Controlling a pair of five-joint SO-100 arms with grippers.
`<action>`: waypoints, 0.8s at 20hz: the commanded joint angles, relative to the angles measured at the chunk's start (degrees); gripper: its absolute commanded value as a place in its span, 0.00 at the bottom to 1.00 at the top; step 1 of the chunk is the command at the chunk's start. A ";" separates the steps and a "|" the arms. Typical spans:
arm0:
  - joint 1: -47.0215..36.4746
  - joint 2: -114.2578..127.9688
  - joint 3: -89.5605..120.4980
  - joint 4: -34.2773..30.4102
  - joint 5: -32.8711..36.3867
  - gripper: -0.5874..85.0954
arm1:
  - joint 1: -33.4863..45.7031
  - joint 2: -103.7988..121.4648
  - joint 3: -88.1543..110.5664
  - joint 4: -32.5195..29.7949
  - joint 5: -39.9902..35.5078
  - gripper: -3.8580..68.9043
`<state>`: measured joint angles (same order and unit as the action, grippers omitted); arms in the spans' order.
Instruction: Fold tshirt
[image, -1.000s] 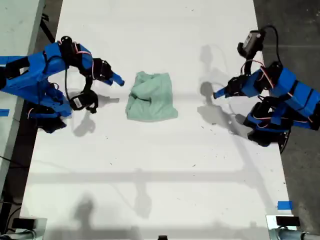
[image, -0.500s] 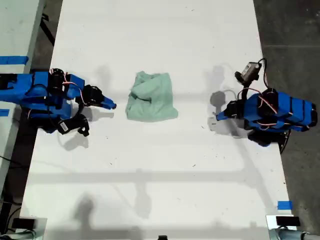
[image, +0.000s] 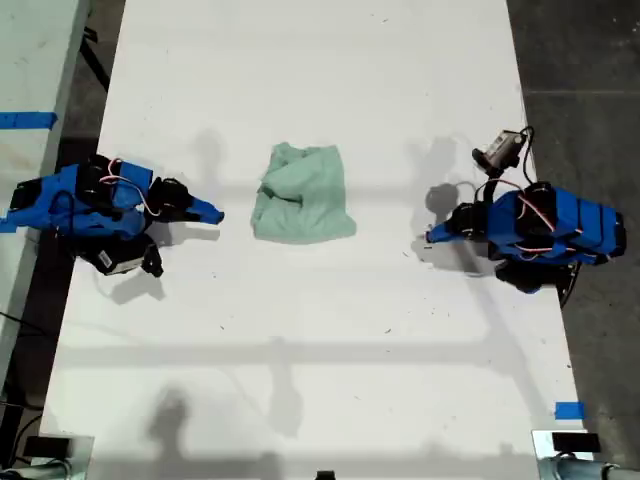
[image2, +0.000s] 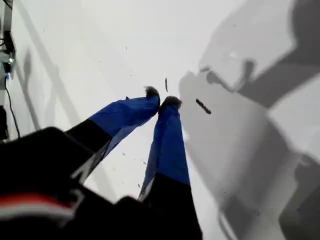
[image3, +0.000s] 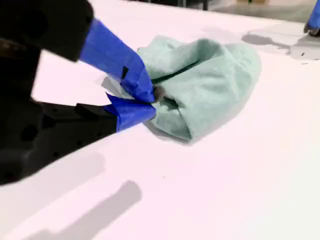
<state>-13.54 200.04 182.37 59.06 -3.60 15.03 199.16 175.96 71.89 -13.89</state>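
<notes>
Now, at the exterior view's left, my second gripper (image: 213, 213) has pulled back a touch from where it sat half a second ago, and its blue arm is tucked lower over the table edge. Its pincer is pressed closed on nothing, tip aimed at the cloth but apart from it. In the second wrist view the closed tips overlap the near edge of the bundle, so that bit of cloth is hidden.

The pale mint-green cloth tshirt (image: 300, 195) lies where it did, a folded, lumpy bundle in the middle of the white table (image: 300, 60), between the two arms. A dark line runs along one fold in the second wrist view. I cannot tell what it is, nor make out collar or sleeves.

At the exterior view's right, my first gripper (image: 432, 237) has barely shifted, a shade nearer the shirt yet well apart from it. Its blue fingers meet at the tips over bare table, holding nothing.
</notes>
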 joint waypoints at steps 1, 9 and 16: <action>15.38 5.98 0.44 1.05 -1.93 0.28 | 2.72 0.44 -0.18 0.53 -22.50 0.12; 47.46 5.98 0.44 1.05 -1.67 0.26 | 2.55 0.53 -0.35 0.97 -32.26 0.10; 58.01 5.98 0.44 1.05 -1.67 0.26 | 2.55 0.53 -0.35 1.05 -32.26 0.10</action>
